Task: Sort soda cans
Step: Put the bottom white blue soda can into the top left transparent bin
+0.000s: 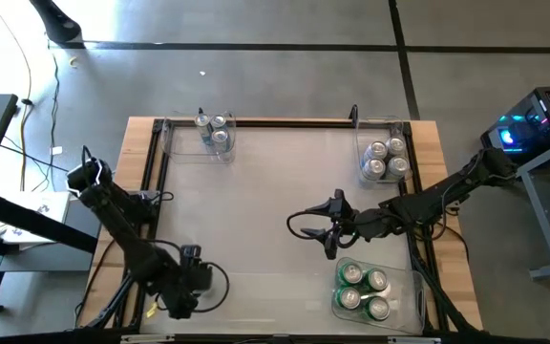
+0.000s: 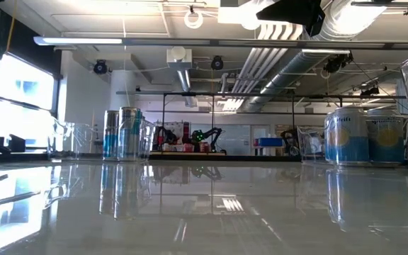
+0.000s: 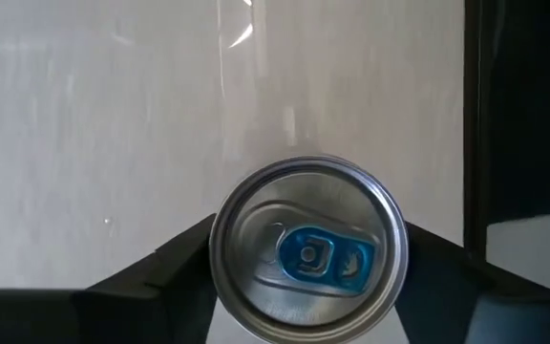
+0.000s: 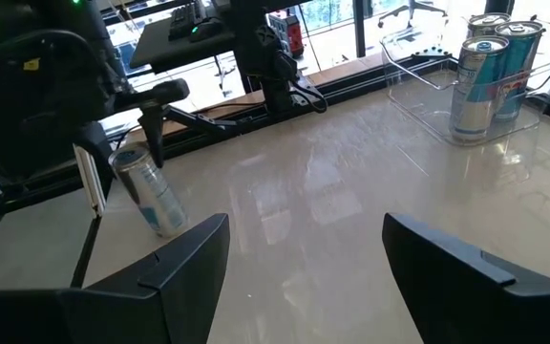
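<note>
Left pincer [image 4: 122, 143] grips one last slim can [image 4: 151, 191], tilted just off the counter [image 1: 256, 210] at the near-left corner; right pincer [image 1: 332, 229] hangs open mid-counter; three bins [image 1: 411, 296] already hold sorted cans, so nearly finished

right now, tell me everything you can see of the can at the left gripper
The can is a slim silver-bodied aluminium can with a shiny top and a blue pull tab, unopened as far as it shows. It sits between the fingers of the left gripper near the table's front left corner, tilted rather than upright in the right wrist view. Whether its base touches the table cannot be told.
</note>
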